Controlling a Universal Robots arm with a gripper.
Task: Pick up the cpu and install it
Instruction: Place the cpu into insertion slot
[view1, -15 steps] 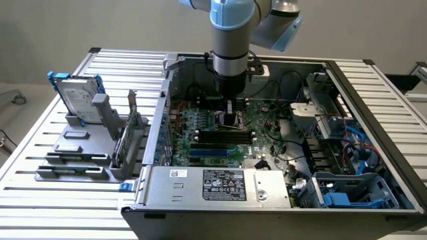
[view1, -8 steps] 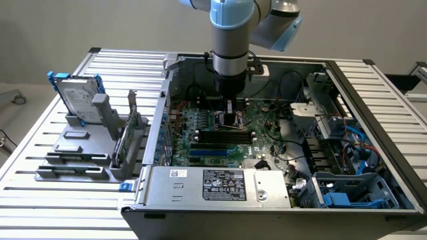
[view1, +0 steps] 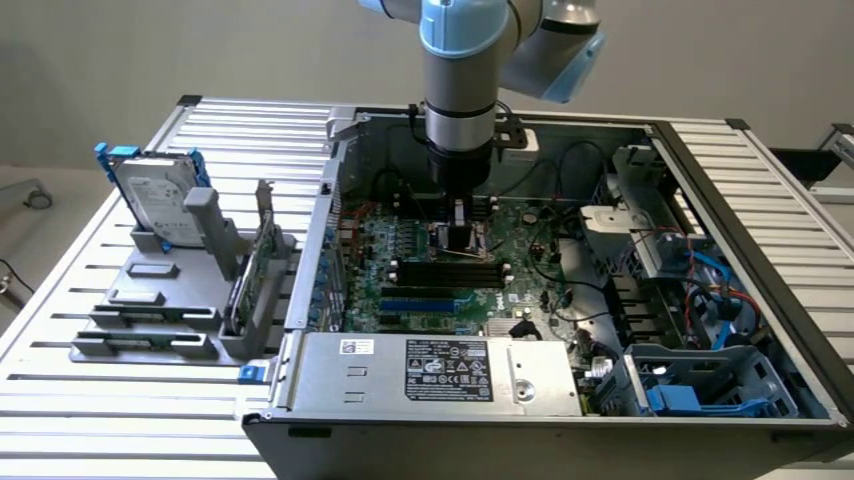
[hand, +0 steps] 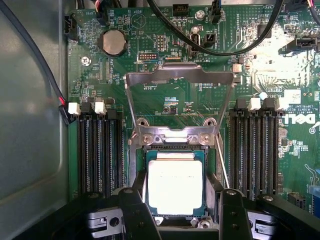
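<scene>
While cpu (hand: 175, 185) sits in socket (hand: 175, 137), hand (hand: 181, 202) spread, fingers (hand: 137, 215) flanking it

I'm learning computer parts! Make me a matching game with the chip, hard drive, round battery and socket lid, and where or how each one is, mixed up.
1 chip
2 hard drive
3 round battery
4 socket lid

A flipped up open
B lying in its socket, between the fingers of the gripper
C standing in the grey rack outside the case
D on the green board, well away from the socket

Pairs: 1-B, 2-C, 3-D, 4-A
</scene>
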